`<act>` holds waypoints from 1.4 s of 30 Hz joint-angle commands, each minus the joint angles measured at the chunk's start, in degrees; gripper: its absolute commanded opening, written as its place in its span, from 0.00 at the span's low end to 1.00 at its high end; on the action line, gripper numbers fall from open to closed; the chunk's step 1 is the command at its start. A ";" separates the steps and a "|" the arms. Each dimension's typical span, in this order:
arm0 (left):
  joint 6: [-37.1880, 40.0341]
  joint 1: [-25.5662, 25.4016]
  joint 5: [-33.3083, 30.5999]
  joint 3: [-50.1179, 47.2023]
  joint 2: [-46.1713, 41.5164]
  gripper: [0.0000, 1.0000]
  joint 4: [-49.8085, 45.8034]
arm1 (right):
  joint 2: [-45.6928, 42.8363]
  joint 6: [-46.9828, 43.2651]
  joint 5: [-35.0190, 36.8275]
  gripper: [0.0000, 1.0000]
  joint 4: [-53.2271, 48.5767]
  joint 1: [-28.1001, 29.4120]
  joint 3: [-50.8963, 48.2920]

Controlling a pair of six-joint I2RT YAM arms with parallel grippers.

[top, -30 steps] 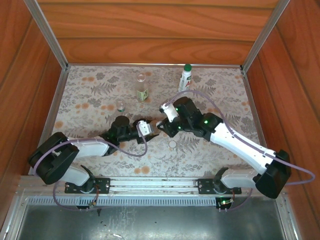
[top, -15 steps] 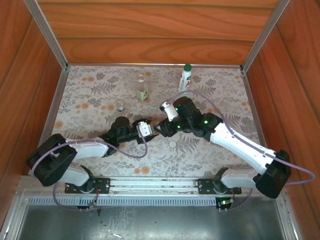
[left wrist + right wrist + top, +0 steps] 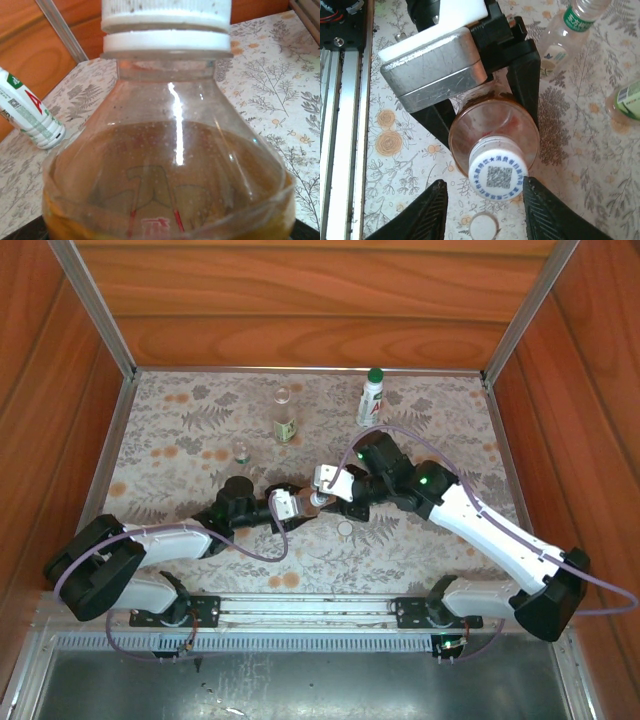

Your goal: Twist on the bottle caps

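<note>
**Left gripper** (image 3: 290,506) is clasping the body of the amber bottle (image 3: 492,127), with its black fingers (image 3: 525,85) pressing on either side of the clear wall. The bottle is holding amber liquid (image 3: 75,230), which is sitting low, beneath the shoulder. A white cap (image 3: 498,175) printed with a square code is sitting on the neck.

**Right gripper** (image 3: 484,186) is hovering at that cap with its jaws parted. One finger (image 3: 542,215) is touching or nearly touching the cap's rim, and the other is standing just clear of it (so nothing is being grasped). A loose white cap (image 3: 482,226) is lying on the flowered table (image 3: 180,420), between the right gripper's fingertips in the wrist view.

**Beyond the left gripper**, away from the arm bases, a tiny clear bottle (image 3: 241,452) and a clear bottle with a green label (image 3: 285,426) are standing upright. The labelled one is showing an uncapped mouth, and the contents of both cannot be told.

**Behind the right gripper**, a white bottle (image 3: 371,400) is standing near the back wall, wearing a dark green cap (image 3: 375,375).
</note>
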 commanded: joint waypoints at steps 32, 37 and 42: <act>4.57 -0.37 -3.35 3.90 3.42 0.54 1.55 | 5.00 77.51 8.97 0.00 6.99 0.73 1.72; 4.41 -0.47 -3.03 3.52 3.23 0.54 1.58 | 4.00 79.87 9.71 0.00 2.49 0.46 2.03; 4.49 -0.35 -2.10 1.71 1.94 0.54 1.58 | 0.26 51.58 3.85 0.42 1.77 0.29 2.06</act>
